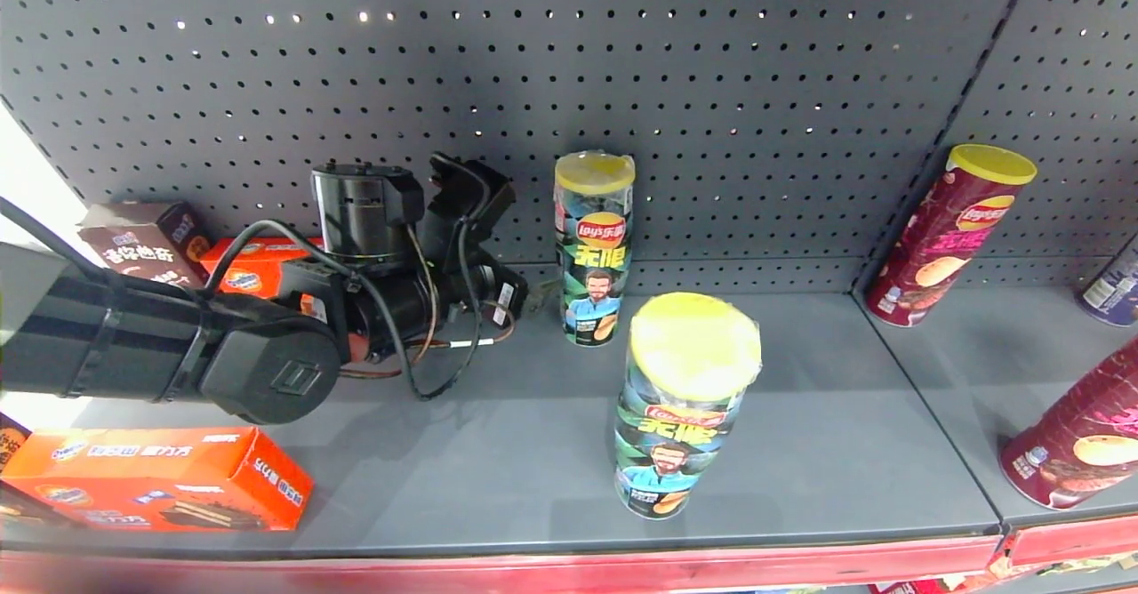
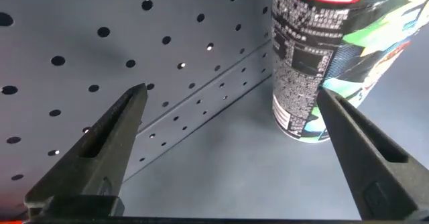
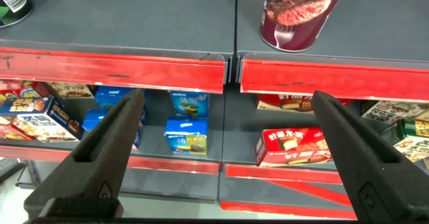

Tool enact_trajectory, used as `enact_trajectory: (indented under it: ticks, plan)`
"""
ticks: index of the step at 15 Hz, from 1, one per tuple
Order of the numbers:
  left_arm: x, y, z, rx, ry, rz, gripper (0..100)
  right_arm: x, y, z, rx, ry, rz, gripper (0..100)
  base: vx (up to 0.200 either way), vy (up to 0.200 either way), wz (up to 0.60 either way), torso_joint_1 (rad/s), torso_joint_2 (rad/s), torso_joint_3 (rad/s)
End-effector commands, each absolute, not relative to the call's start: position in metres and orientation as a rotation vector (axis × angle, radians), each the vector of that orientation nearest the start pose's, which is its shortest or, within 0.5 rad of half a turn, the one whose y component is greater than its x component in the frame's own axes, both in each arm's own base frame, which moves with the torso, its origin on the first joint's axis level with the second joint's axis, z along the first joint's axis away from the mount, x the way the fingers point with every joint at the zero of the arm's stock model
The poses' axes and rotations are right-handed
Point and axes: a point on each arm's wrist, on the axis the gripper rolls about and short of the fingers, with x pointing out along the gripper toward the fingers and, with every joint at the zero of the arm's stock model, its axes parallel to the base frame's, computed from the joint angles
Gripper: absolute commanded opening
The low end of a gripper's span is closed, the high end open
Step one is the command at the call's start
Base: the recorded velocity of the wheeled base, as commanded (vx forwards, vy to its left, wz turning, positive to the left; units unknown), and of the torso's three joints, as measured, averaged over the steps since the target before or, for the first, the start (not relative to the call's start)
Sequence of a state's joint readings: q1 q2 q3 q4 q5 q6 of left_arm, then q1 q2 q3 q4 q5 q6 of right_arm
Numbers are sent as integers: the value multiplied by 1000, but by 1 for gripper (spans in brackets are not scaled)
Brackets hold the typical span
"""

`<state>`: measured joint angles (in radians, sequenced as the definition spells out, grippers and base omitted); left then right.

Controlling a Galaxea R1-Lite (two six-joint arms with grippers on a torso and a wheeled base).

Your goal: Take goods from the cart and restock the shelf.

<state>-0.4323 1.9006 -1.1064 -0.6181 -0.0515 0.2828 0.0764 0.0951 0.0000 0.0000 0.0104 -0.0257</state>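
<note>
Two green chip cans with yellow lids stand upright on the grey shelf (image 1: 462, 461): one at the back (image 1: 594, 247) near the pegboard, one nearer the front edge (image 1: 685, 407). My left gripper (image 1: 532, 296) reaches in low just left of the back can, open and empty. In the left wrist view its fingers (image 2: 231, 96) spread wide, with the back can (image 2: 315, 63) just past one fingertip and apart from it. My right gripper (image 3: 228, 98) is open and empty, in front of the shelf's red front strip (image 3: 114, 66) and below its level.
Dark red chip cans (image 1: 947, 234) (image 1: 1076, 438) stand on the adjoining shelf to the right; one (image 3: 298, 13) is close to its edge. An orange box (image 1: 160, 478) lies front left, a brown box (image 1: 142, 243) and another orange box (image 1: 258, 265) at back left. Lower shelves hold boxed goods (image 3: 188, 127).
</note>
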Motion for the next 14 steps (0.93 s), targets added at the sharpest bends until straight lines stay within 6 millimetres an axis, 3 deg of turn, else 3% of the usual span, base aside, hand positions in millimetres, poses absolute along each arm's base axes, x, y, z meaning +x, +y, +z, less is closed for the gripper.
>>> enact_trajectory:
  ticks: [1, 14]
  plan:
    - [341, -155, 193, 314, 111, -492, 100, -15, -1, 77, -29, 95, 89, 100, 0, 0, 0, 0, 0, 0]
    - [361, -170, 184, 324, 110, -460, 100, -16, -1, 77, -29, 94, 89, 100, 0, 0, 0, 0, 0, 0]
